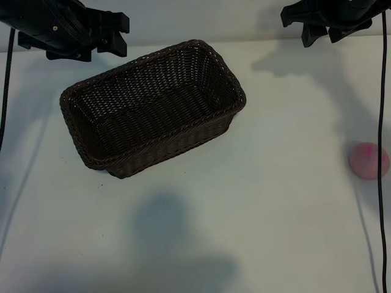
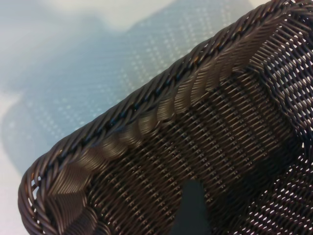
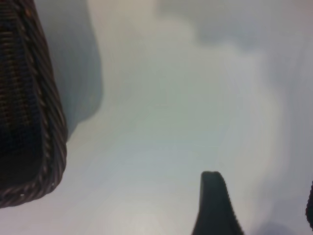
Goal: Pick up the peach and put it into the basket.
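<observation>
The peach, a small pink ball, lies on the white table at the far right edge, well away from both arms. The dark-brown woven basket stands left of centre with nothing visible inside it. My left gripper hovers open at the basket's back-left side. In the left wrist view the basket's braided rim fills the picture, with one dark finger over its inside. Over bare table at the back right, my right gripper stands open and holds nothing. The basket's corner shows beside it.
Black cables hang down the left edge and the right edge, the right one passing in front of the peach. The white table stretches between the basket and the peach.
</observation>
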### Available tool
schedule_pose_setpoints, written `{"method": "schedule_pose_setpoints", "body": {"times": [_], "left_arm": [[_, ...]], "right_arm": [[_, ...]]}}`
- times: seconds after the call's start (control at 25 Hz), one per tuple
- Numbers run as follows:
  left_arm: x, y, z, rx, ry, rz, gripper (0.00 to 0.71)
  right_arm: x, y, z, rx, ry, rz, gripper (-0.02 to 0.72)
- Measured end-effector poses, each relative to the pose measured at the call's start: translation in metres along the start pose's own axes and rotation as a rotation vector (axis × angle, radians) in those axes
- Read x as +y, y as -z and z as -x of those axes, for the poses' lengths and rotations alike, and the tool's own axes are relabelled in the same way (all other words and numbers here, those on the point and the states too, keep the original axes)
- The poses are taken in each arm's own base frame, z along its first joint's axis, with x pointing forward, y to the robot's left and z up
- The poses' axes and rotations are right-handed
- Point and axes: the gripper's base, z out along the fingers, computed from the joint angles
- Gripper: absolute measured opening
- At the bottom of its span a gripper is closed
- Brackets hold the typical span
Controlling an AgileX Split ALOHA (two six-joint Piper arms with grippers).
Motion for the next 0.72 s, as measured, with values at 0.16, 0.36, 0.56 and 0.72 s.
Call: {"method": "schedule_pose_setpoints", "body": {"times": [0.16, 0.36, 0.56, 0.72], "left_arm": [[0.0000, 0.0000, 0.0000, 0.000, 0.000, 0.000, 0.573], [0.0000, 0.0000, 0.0000, 0.000, 0.000, 0.000, 0.573], [0.0000, 0.0000, 0.0000, 0.000, 0.000, 0.000, 0.573], [-0.0001, 0.0000, 0.0011, -0.012, 0.000, -0.001, 0.573]], "right_arm": [[0.0000, 0.0000, -0.0002, 0.002, 0.000, 0.000, 0.449], [-0.0004, 0.0000, -0.0013, 0.014, 0.002, -0.004, 0.449], [-0.0004, 0.0000, -0.0017, 0.018, 0.002, -0.005, 0.449], [-0.0005, 0.0000, -0.0020, 0.022, 0.002, -0.005, 0.449]]}}
